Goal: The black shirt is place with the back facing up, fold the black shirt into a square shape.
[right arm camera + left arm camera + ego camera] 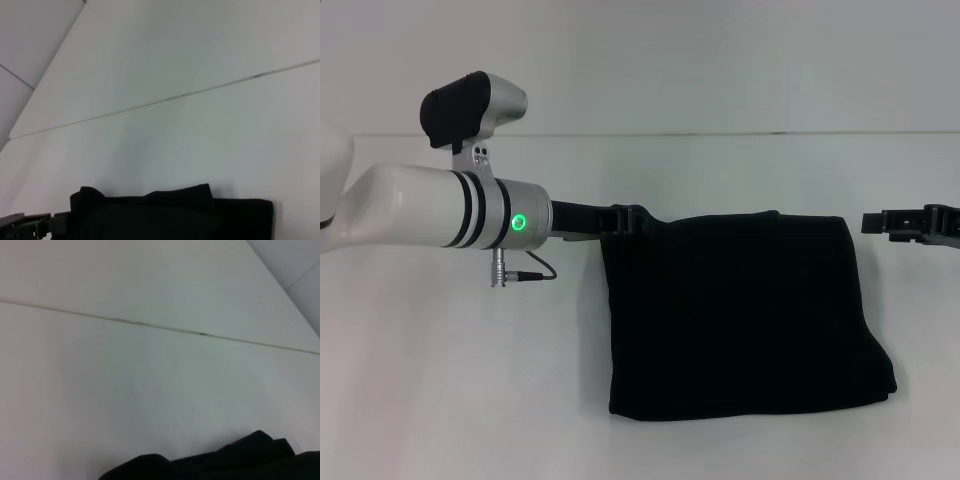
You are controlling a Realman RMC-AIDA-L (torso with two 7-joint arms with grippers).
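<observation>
My black shirt (740,315) lies on the white table (470,400) already folded to a near-square block, so little seems left beyond letting go: my left claw (625,220) touches its far left corner, my right claw (880,222) sits just beside the right corner, and I cannot tell either one's opening.

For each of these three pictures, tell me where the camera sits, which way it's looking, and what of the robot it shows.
Head view: on the robot's head, looking forward and down at the shirt on the table; shows the left arm with its left tool at the shirt's far left corner, and the right tool off its right edge.
Left wrist view: on the left wrist, facing across the table; no robot parts.
Right wrist view: on the right wrist, facing across the shirt; the left tool shows farther off.
All three share the shirt and table.
</observation>
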